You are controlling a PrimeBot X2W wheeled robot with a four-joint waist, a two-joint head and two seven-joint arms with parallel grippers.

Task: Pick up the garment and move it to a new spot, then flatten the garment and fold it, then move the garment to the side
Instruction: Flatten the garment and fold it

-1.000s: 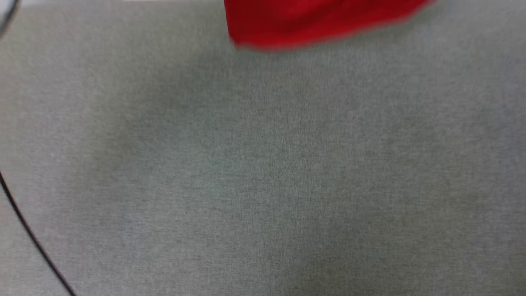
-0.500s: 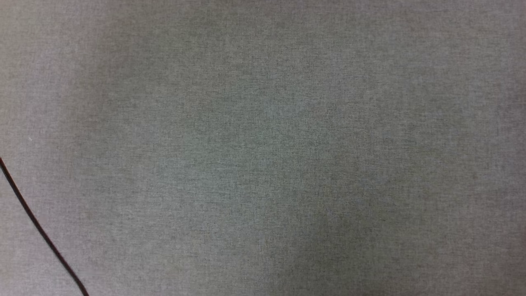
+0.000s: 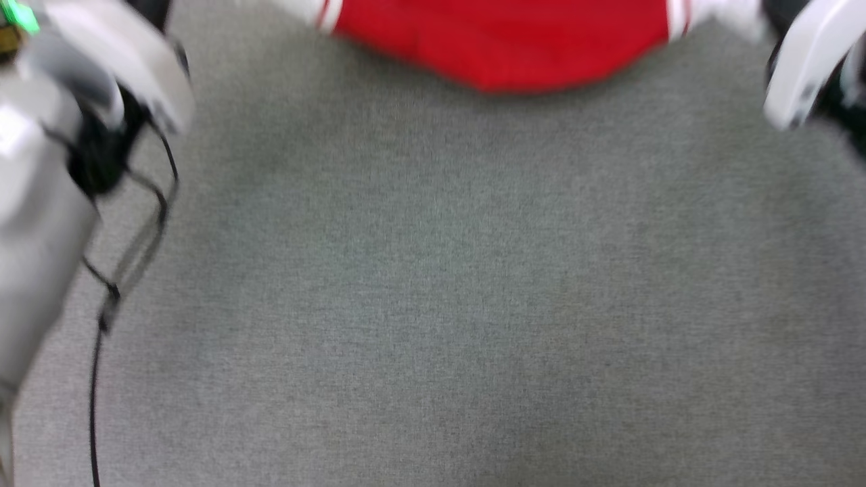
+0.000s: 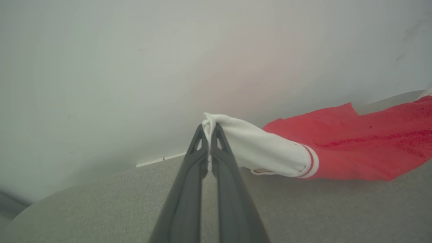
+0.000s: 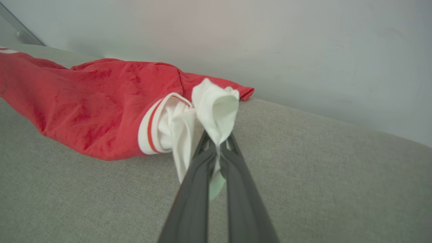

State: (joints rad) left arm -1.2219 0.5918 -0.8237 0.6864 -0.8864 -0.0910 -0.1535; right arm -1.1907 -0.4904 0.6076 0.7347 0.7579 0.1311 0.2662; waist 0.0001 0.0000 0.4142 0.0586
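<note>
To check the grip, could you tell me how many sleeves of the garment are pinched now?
2. One white sleeve is pinched by the left gripper, the other sleeve by the right gripper; the garment sags between them.

- The jersey (image 3: 500, 47) hangs over the cloth-covered table (image 3: 433, 304), at the top of the head view, between the 2 arms.
- The left arm (image 3: 40, 169) is to the left of the jersey and the right arm (image 3: 805, 61) to its right. A cable (image 3: 95, 379) hangs beside the left arm, over the table's left part.
- The left gripper (image 4: 209, 131) pinches the jersey by 1 sleeve end. In the left wrist view the jersey's body stretches off to the right, held above the table.
- The right gripper (image 5: 217, 141) pinches the other sleeve end. In the right wrist view the body lies to its left.
- A wall (image 4: 135, 67) rises behind the table, just beyond the jersey.
</note>
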